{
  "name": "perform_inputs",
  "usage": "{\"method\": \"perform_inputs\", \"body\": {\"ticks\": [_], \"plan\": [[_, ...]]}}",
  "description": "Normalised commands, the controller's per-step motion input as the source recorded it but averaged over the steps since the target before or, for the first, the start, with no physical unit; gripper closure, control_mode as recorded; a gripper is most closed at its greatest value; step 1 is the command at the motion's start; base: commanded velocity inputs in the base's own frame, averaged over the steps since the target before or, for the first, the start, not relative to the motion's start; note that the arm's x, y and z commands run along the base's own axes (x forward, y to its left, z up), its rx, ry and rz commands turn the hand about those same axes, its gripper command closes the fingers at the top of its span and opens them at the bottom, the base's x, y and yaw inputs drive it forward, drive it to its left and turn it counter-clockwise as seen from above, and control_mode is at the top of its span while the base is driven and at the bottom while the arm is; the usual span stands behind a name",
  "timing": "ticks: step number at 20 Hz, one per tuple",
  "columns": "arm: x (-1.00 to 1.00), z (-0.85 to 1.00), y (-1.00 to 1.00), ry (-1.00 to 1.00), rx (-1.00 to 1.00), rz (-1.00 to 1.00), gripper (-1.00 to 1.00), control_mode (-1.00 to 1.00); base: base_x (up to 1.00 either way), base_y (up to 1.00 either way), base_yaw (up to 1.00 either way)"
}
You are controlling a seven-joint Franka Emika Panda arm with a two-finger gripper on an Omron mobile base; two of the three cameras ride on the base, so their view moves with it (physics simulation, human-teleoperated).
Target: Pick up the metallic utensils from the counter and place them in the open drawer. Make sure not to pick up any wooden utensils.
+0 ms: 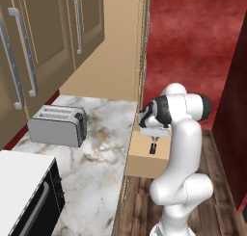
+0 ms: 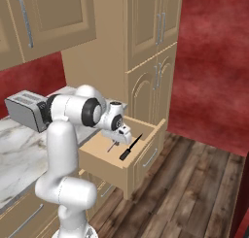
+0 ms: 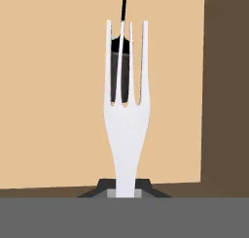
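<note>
my tool (image 2: 115, 141) hangs over the open drawer (image 2: 146, 135) with the fork (image 3: 125, 120) in it, knife (image 2: 131, 147) lying in the drawer, toaster (image 1: 57, 125) back on the worktop (image 1: 96, 163)

Below your gripper (image 2: 116, 137), clamped on the pale fork (image 3: 125, 130), the open drawer (image 2: 146, 135) gives you bare floor on the near side. The black knife (image 2: 130, 147) lies slantwise, its blade toward the far part, its handle toward the front wall. The drawer's walls hem you in, and the tall cabinet (image 2: 151, 72) rises just behind
</note>
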Motion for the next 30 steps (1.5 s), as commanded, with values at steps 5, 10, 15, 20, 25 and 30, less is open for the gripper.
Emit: {"method": "perform_inputs", "body": {"ticks": [5,10,15,20,25,30], "plan": [[0.5,-0.38,0.0,0.0,0.03,0.0,1.0,-1.0,0.0,0.0,0.0],[0.43,-0.41,0.0,-0.01,0.0,0.0,1.0,-1.0,0.0,0.0,0.0],[0.36,-0.32,0.0,0.0,0.0,0.0,1.0,-1.0,0.0,0.0,0.0],[0.37,-0.33,0.0,-0.01,0.0,0.0,1.0,-1.0,0.0,0.0,0.0],[0.29,-0.28,0.0,-0.01,0.0,0.0,1.0,-1.0,0.0,0.0,0.0],[0.24,-0.29,0.0,0.0,0.0,0.0,1.0,-1.0,0.0,0.0,0.0]]}}
